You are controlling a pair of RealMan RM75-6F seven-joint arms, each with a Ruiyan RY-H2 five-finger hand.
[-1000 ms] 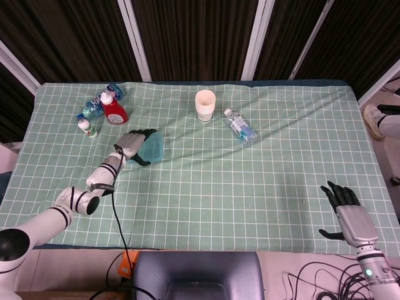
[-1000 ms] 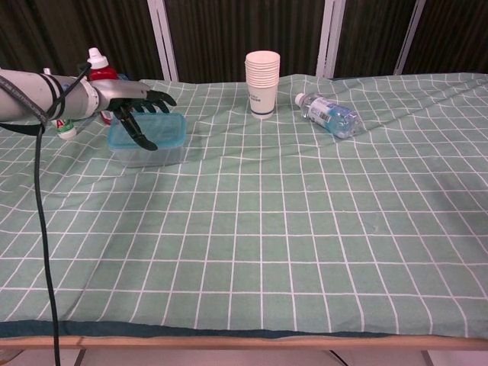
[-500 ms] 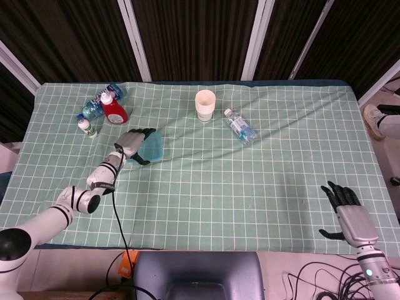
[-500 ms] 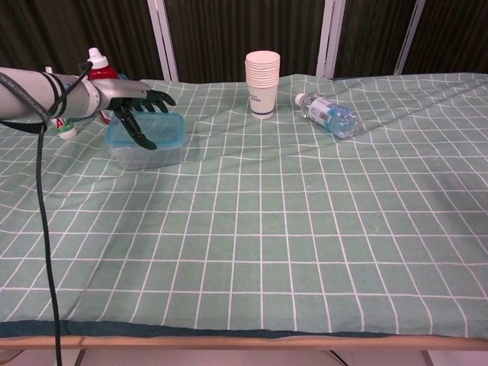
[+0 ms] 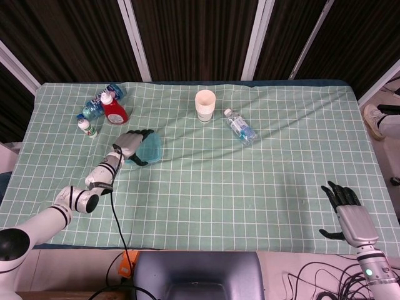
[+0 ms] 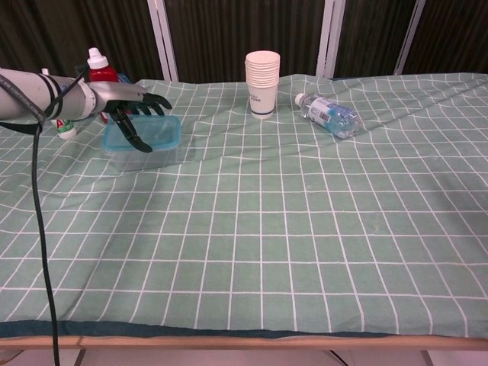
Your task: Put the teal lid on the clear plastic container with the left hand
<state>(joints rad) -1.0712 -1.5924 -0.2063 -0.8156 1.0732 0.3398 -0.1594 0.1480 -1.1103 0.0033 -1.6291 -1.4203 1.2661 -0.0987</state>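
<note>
At the near right corner of the table (image 5: 250, 206), the robot's right hand (image 5: 347, 212) hovers idle above the green checked cloth, fingers apart and holding nothing; only the head view shows it. Across the table on the left, the left hand (image 6: 128, 110) rests on the teal lid (image 6: 156, 131), thumb hooked down over the lid's near face and the other fingers fanned out above its top. The lid sits on the clear plastic container (image 6: 145, 155), which stands on the cloth at the left side of the table; whether the lid is pressed fully home cannot be told from either view. Just behind the hand stand a small white bottle (image 5: 87, 126) and a red bottle with a white cap (image 5: 113, 110), with a blue-labelled bottle (image 5: 100, 102) lying beside them. Farther back, near the middle, a stack of paper cups (image 6: 262, 74) stands upright, and a water bottle (image 6: 329, 114) lies on its side to its right.
</note>
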